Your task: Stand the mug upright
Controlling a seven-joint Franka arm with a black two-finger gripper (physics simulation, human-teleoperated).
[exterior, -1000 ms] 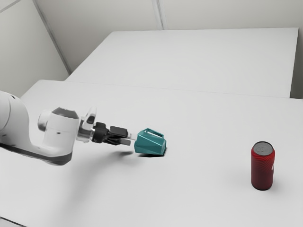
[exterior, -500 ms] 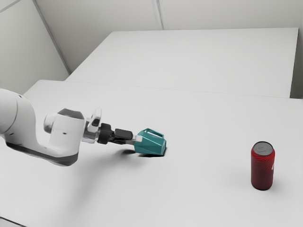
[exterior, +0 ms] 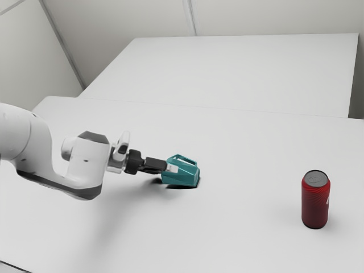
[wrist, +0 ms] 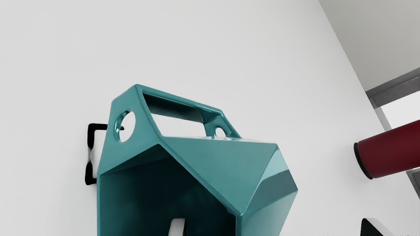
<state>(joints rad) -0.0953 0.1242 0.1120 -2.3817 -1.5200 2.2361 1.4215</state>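
Presently the mug (exterior: 183, 176) lies on its side, just below-left of the exterior frame's centre; claw (wrist: 272, 223) stands apart astride its wall (wrist: 261, 214), the likely hold; material judged stiff, light, slippery

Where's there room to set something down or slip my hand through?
Bare tabletop lies between the teal mug and the red can, and behind both, toward the farther white surface. It's crowded at the mug's mouth: the pincer has one finger inside, one outside.
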